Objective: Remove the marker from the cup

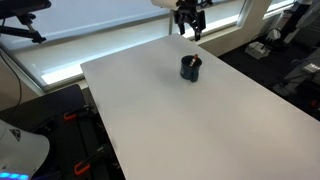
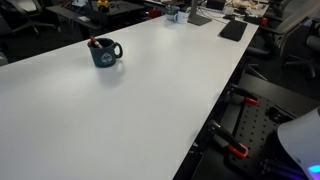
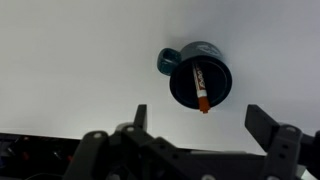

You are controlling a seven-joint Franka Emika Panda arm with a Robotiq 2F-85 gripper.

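On the table (image 1: 200,120), marker (image 3: 200,88) in cup (image 3: 183,62), well apart from gripper (image 1: 190,24), gripper spread wide, empty

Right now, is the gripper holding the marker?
No, the marker rests inside the cup, while the gripper is open and apart from both, gripping nothing.

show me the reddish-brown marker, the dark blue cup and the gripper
reddish-brown stick-shaped marker (image 3: 198,85): wrist view, middle of its barrel
dark blue round cup (image 3: 222,66): wrist view, its rim
black gripper (image 1: 190,33): in an exterior view, midway between its fingertips
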